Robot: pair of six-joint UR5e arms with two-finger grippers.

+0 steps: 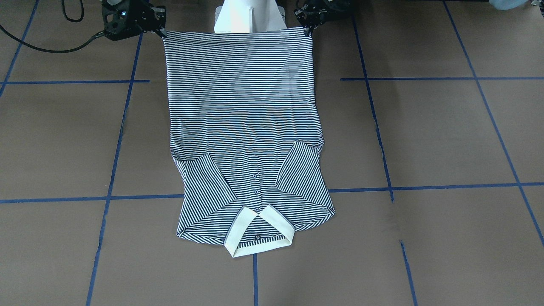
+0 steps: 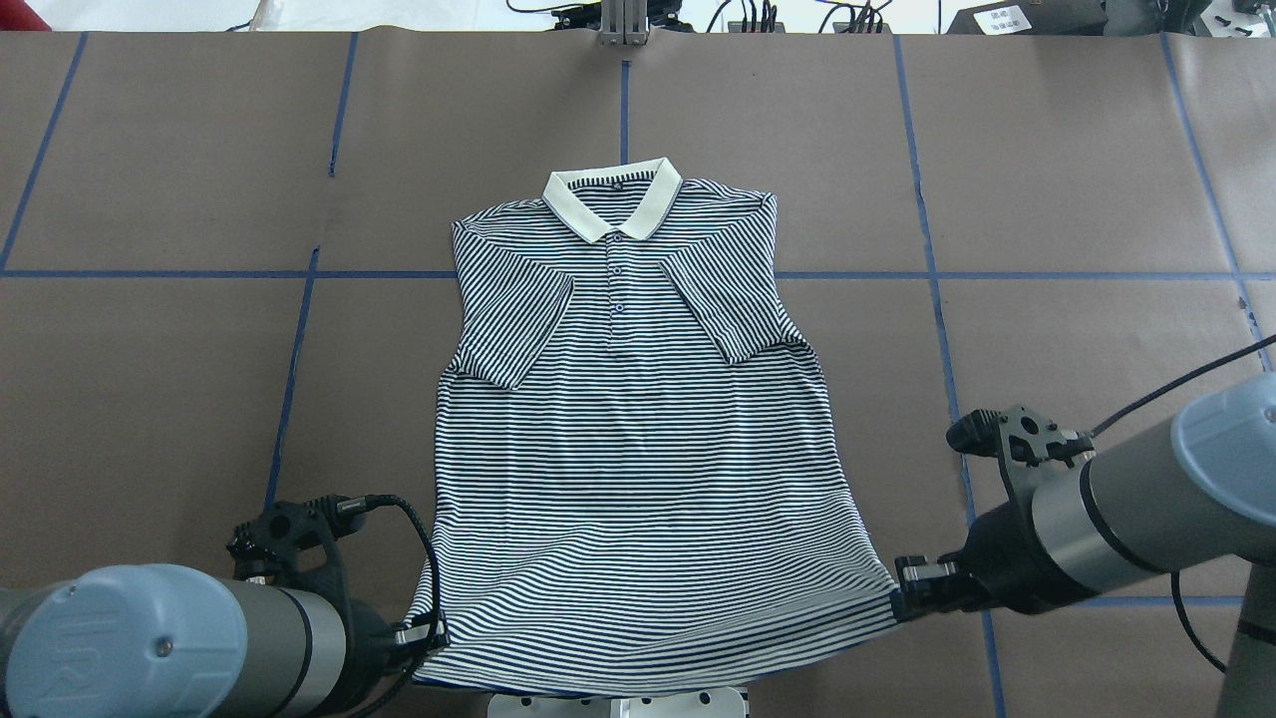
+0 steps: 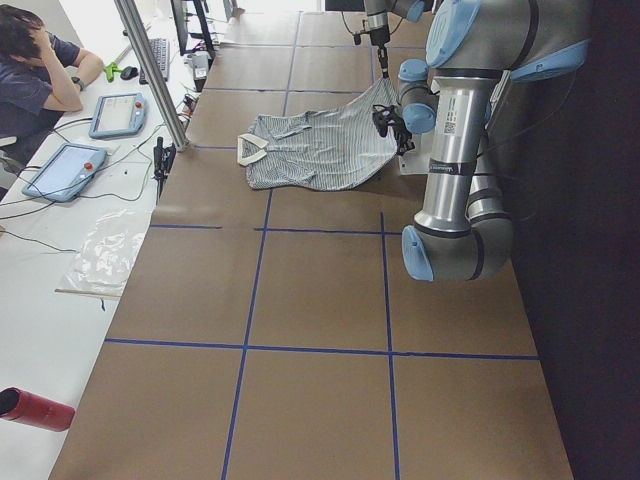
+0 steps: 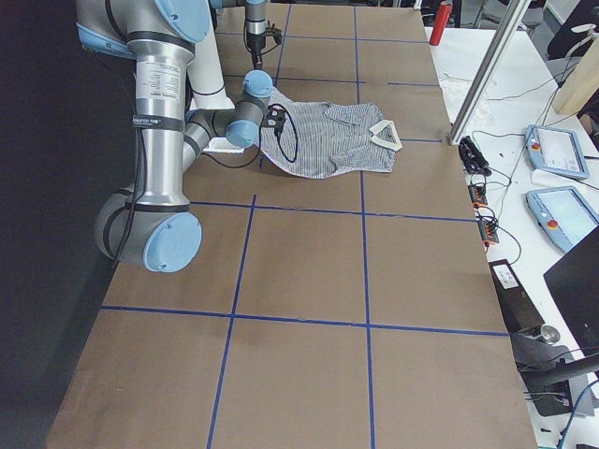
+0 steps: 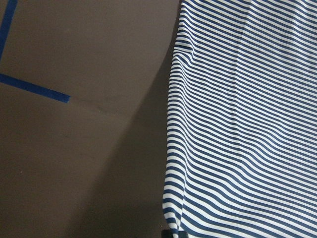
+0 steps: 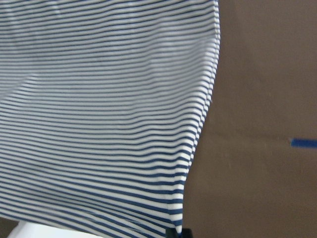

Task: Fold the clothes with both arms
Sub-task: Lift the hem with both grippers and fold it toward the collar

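A striped shirt [image 2: 638, 449] lies face up mid-table [image 2: 150, 399], collar [image 2: 612, 204] toward the far edge, 2 sleeves [image 2: 513, 314] folded in over the chest. At the robot's edge the hem [image 2: 658, 670] hangs lifted: the left gripper [image 2: 424, 636] pinches 1 corner, the right gripper [image 2: 907, 588] pinches the other.

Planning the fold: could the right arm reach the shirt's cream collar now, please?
Probably not yet: the right gripper is shut on the striped polo shirt at its hem; otherwise the cream collar lies uncovered.
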